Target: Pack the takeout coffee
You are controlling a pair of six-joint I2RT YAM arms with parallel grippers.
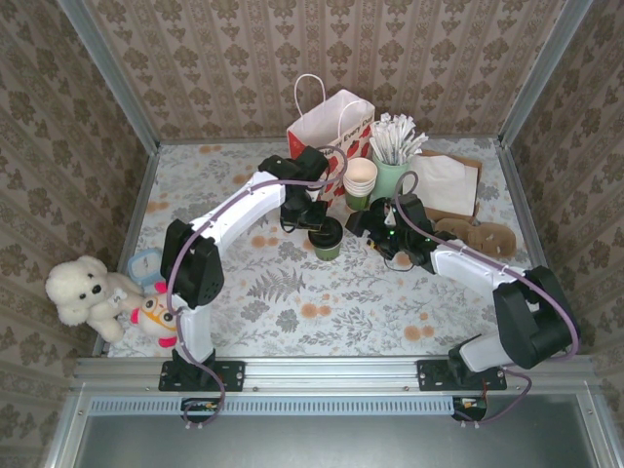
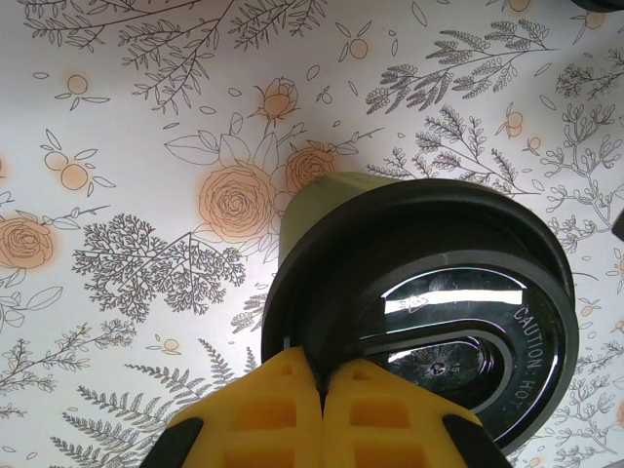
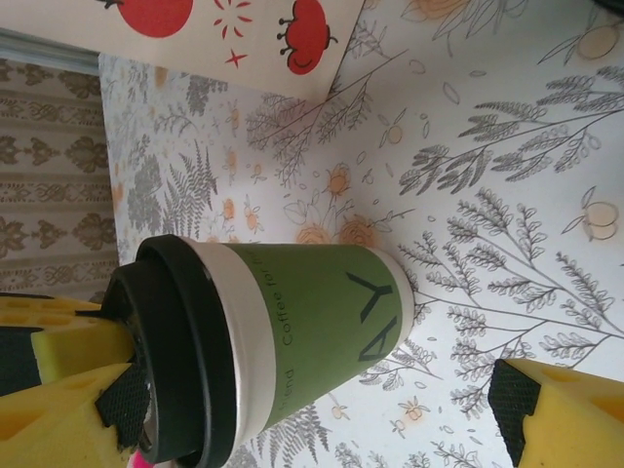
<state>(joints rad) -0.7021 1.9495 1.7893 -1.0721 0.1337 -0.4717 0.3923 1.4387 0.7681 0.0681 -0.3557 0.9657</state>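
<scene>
Pinching the takeout coffee [image 3: 292, 327] lid: left claw [image 2: 320, 369]; right claw [image 3: 314, 405] wide apart beside it.

Overhead view down on whole table [image 1: 292, 312]. Wrist views close on the takeout coffee [image 2: 429, 322]: left above, right beside

A robot test booth dressed up like a small café counter. Patterned wallpaper panels [image 1: 322, 58] are fixed between bare metal posts [image 1: 107, 73] on three sides, enclosing a table under a floral cloth [image 1: 322, 317]. Two robot arms [image 1: 234, 210] are bolted to a metal rail [image 1: 331, 372] along the bottom of the frame. At the top centre stand takeout supplies: a white paper bag [image 1: 327, 122], a stack of cream cups [image 1: 361, 177], a cup of stirrers [image 1: 393, 161], napkins [image 1: 444, 180] and a lidded green coffee cup [image 1: 328, 240]. Plush toys [image 1: 83, 292] sit at the lower left.
</scene>
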